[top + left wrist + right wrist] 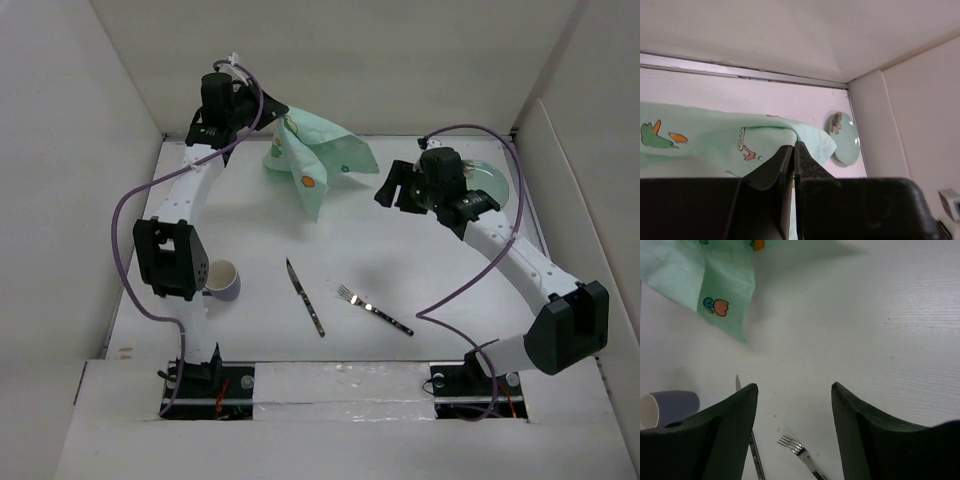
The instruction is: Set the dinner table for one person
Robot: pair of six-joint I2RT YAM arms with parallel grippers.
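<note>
- The left tool (pixel 794 150) is pinched tight on the mint-green placemat (pixel 315 160), which hangs bunched over the far part of the white surface (pixel 420 270).
- The right tool (pixel 794 386) stands wide with nothing in it, above the surface near the green plate (pixel 492 183).
- A cup (pixel 222 280), a knife (pixel 304 296) and a fork (pixel 375 308) lie apart, nearer the arm bases.
- The surface spreads under both arms, with white walls around it.

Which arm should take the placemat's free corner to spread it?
Right. The right gripper is open, empty and close to the lifted placemat. The left gripper is shut on the placemat's other end.
</note>
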